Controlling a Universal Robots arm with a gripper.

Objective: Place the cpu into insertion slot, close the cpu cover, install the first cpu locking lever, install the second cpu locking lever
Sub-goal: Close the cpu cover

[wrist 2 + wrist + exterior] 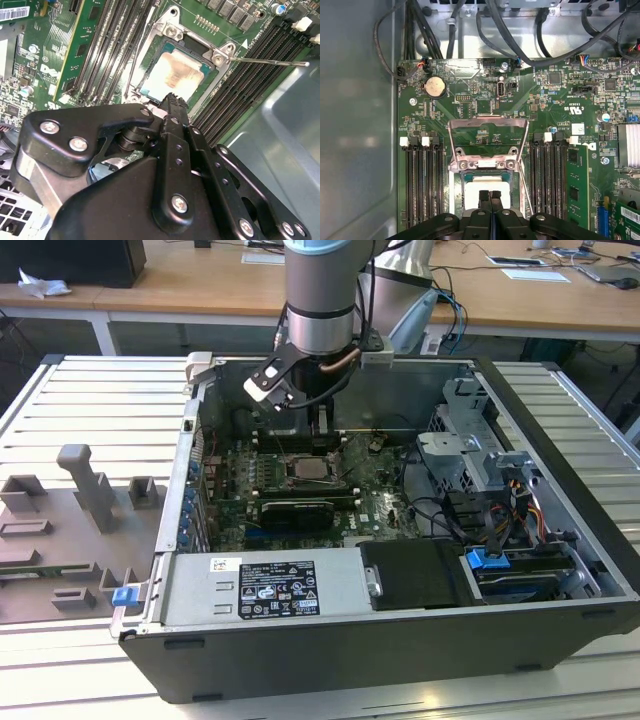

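Hand (489,195) is hanging at the exterior view's centre, fingers pressing together on nothing, just above the cpu (175,75); the cpu cover (485,163) is standing open.

Open from above over the cpu (472,185) in its socket (172,32). Hemmed by the raised cpu cover (488,119) on one edge, memory slots (422,185) on two flanks, a thin lever rod (270,62) jutting out sideways. Case wall (355,125) near one slot bank; cables (495,30) beyond the board (470,95).

slatted metal table (90,400) carries open computer case (300,670); grey moulded tray (50,540) on exterior view's left.
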